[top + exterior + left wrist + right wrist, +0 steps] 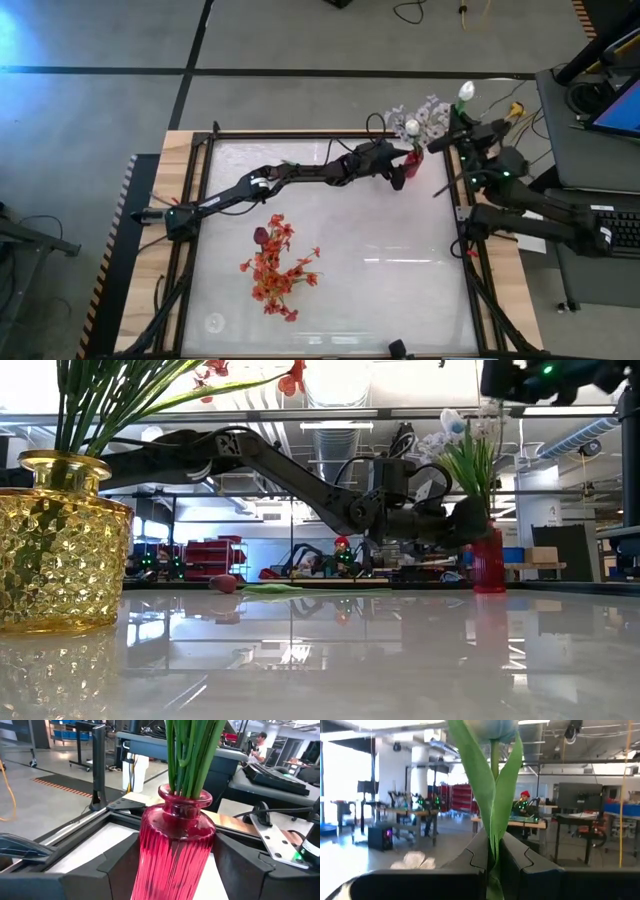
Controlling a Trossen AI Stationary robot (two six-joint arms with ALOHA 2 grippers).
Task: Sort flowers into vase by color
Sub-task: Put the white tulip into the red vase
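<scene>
Left gripper (175, 865) reaches right up to the red vase (411, 166), jaws spread on either side of its ribbed body, with green stems standing in its neck and pale blossom sprays (428, 118) above. Just beyond that vase, off the table edge, the right gripper (492, 865) is clamped on a white bud's stem (492, 820), bud (466, 92) up. Well away from the vase, the red-orange sprays (277, 268) fill a yellow vase (60, 545), and a maroon bud (224, 584) lies flat on the table (400, 270)
</scene>
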